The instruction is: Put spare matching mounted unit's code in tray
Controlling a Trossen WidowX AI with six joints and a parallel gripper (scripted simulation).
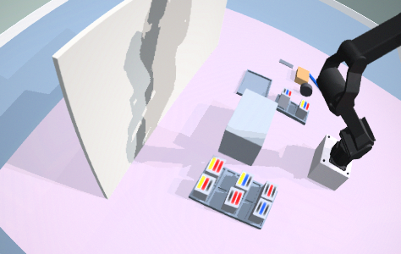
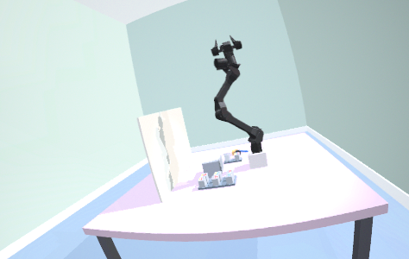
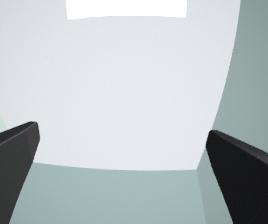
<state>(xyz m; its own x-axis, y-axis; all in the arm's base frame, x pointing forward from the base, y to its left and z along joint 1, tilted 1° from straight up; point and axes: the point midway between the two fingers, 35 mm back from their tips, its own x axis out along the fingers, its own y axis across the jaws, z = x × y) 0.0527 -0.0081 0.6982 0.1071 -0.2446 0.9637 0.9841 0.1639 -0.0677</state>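
Observation:
My gripper (image 2: 225,42) (image 3: 124,135) is open and empty. It is raised high above the table and points up at the ceiling. The mounted unit (image 1: 248,124) (image 2: 210,167) is a plain grey-white box in the middle of the table; its back is hidden. A grey rack (image 1: 220,196) (image 2: 217,183) in front of it holds several white spares with colour-striped tops: yellow-red (image 1: 215,165), yellow-red (image 1: 204,183), yellow-blue (image 1: 243,179), red-red (image 1: 235,196), red-grey (image 1: 269,190) and blue-blue (image 1: 262,207). The empty grey tray (image 1: 254,82) lies behind the unit.
A tall white panel (image 1: 132,85) (image 2: 165,148) stands left of the unit. A smaller rack (image 1: 293,109) holds two more blocks. A tan box (image 1: 302,75), a dark cylinder (image 1: 305,89) and a small grey bar (image 1: 286,63) lie at the back. The arm's white base (image 1: 330,167) (image 2: 257,160) stands right.

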